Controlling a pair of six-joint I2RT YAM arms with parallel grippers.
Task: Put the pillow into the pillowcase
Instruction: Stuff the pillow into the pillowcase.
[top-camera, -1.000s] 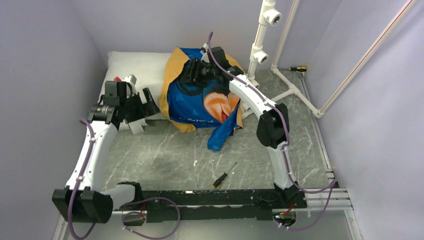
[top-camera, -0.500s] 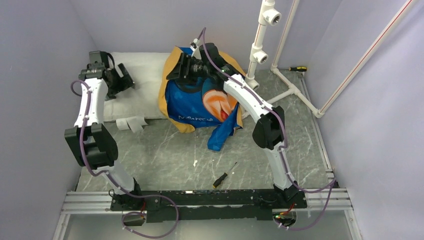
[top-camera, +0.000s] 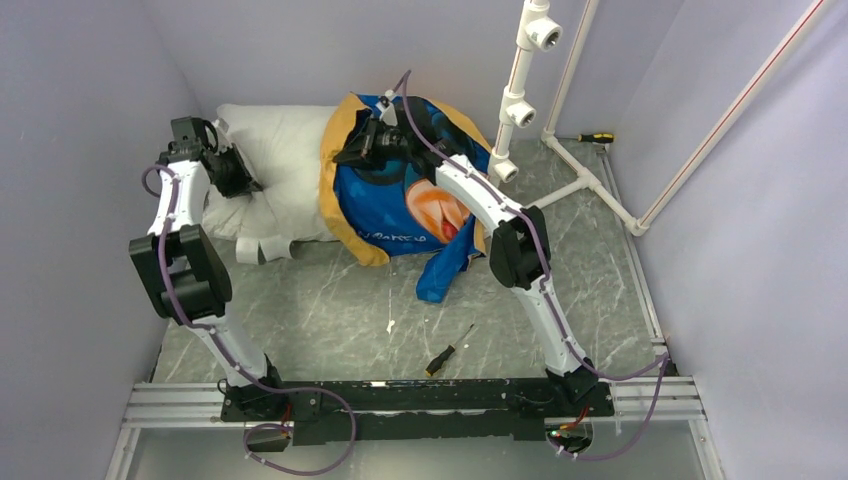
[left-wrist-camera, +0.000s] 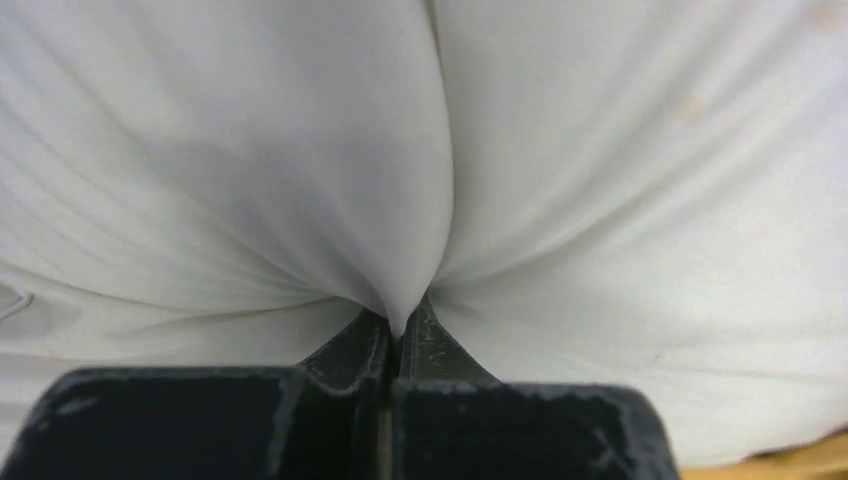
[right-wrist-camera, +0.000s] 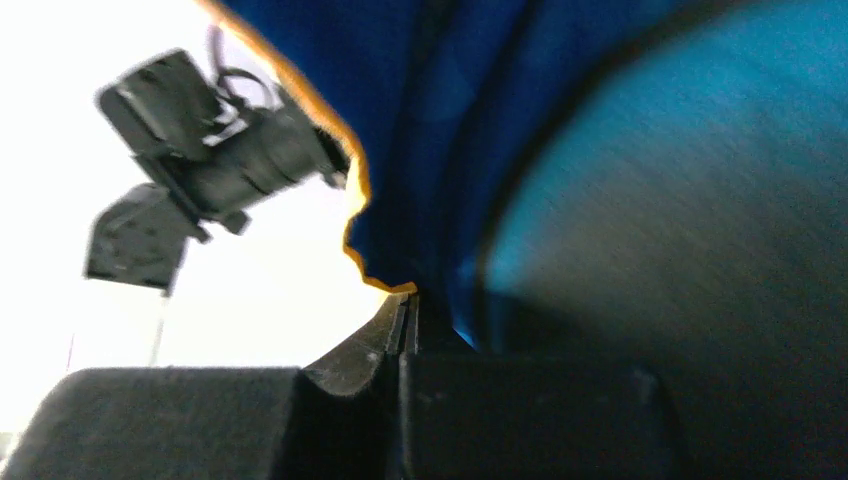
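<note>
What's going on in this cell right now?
Two arms are stuffing a pillow into its case. The left end effector is pinched shut on a fold of the white pillow at the back left. The right end effector is shut on the orange-trimmed edge of the blue pillowcase near its mouth. The pillow's right part appears to be inside the bulging case, and its left end, with the tags, is outside.

I have the pillow (top-camera: 280, 150) at the far left of the table (top-camera: 330, 310), its right end in the pillowcase (top-camera: 400, 205), a pipe stand (top-camera: 520, 95) right of that, a screwdriver (top-camera: 447, 350) lying nearer me.
</note>
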